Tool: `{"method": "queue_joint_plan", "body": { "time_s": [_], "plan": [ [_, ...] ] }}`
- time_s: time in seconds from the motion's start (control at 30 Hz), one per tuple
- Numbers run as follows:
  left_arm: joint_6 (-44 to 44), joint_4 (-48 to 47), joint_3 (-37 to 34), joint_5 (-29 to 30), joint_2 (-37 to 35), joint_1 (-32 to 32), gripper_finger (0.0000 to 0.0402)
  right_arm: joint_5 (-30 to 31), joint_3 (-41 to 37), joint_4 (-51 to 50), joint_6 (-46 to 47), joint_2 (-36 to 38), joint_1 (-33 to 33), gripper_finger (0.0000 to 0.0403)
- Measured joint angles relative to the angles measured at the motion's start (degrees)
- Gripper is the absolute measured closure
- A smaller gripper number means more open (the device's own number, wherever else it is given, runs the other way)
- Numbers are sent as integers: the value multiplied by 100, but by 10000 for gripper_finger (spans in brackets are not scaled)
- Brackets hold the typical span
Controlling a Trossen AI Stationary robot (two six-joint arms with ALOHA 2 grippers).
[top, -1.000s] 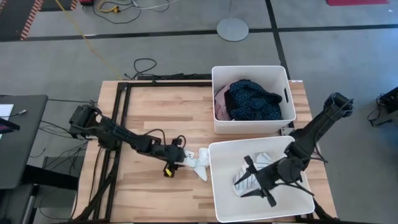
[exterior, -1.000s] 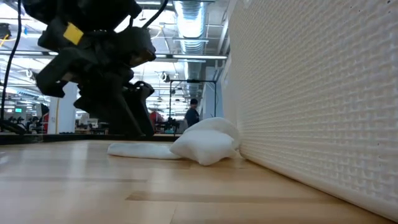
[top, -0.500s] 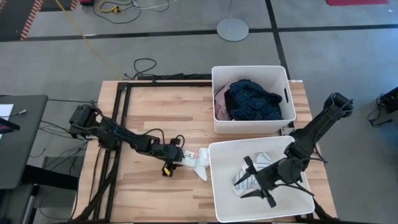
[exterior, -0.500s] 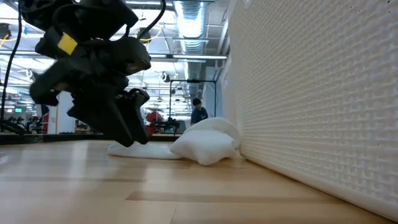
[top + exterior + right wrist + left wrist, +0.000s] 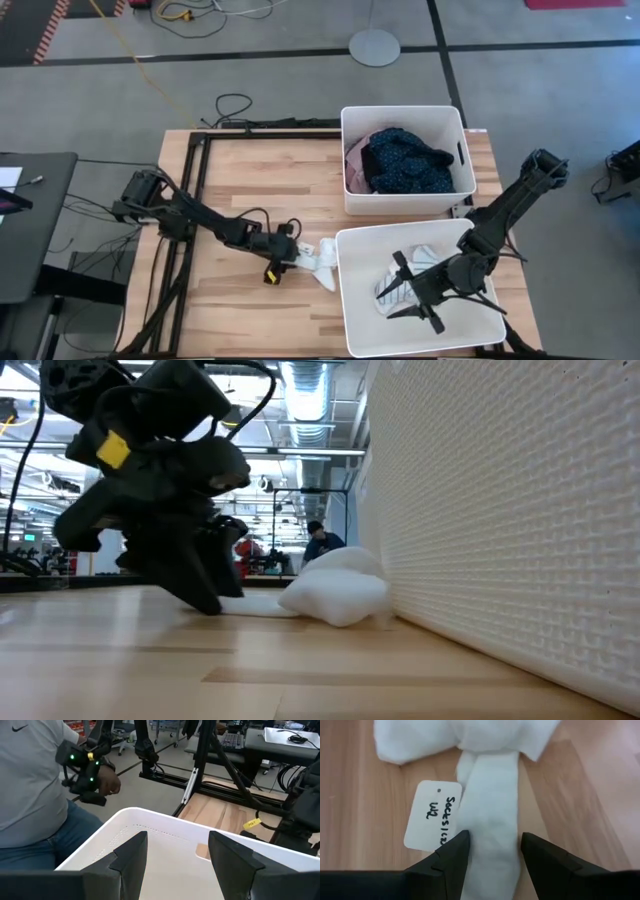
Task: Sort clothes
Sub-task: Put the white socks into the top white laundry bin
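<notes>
A white sock lies flat on the wooden table against the near white bin's left wall, with a paper tag beside it. It also shows in the low view. My left gripper is open and low at the table. Its fingers stand on either side of the sock's narrow end. My right gripper is open inside the near bin, over a striped sock. A navy dotted garment and a pink one lie in the far bin.
The near bin's wall stands close to the right of the sock. A black frame runs along the table's left part. Bare wood lies toward the near edge. A person stands beyond the table in the right wrist view.
My left gripper has gone down to the table and a little toward the white sock, tipping its fingers down over the sock's narrow end. The sock and my right gripper have stayed where they were.
</notes>
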State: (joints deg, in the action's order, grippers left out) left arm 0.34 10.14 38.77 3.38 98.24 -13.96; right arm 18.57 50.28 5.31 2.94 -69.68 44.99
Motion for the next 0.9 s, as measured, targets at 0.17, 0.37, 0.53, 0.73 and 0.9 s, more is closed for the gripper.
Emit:
{"method": "queue_joint_plan", "body": {
  "time_s": [0.17,0.37,0.53,0.73,0.9],
  "plan": [
    [-194,139,84,269,294,-23,240,0,0,-1,24,1,0,175],
    [120,421,71,300,235,-32,348,19,0,-6,68,1,1,175],
    [244,422,69,314,233,-32,393,227,0,-16,66,1,73,175],
    [380,86,28,451,-238,-66,398,245,0,-19,63,1,83,175],
    [603,-166,43,728,-1331,-130,399,252,0,-23,66,3,81,175]
  ]
}}
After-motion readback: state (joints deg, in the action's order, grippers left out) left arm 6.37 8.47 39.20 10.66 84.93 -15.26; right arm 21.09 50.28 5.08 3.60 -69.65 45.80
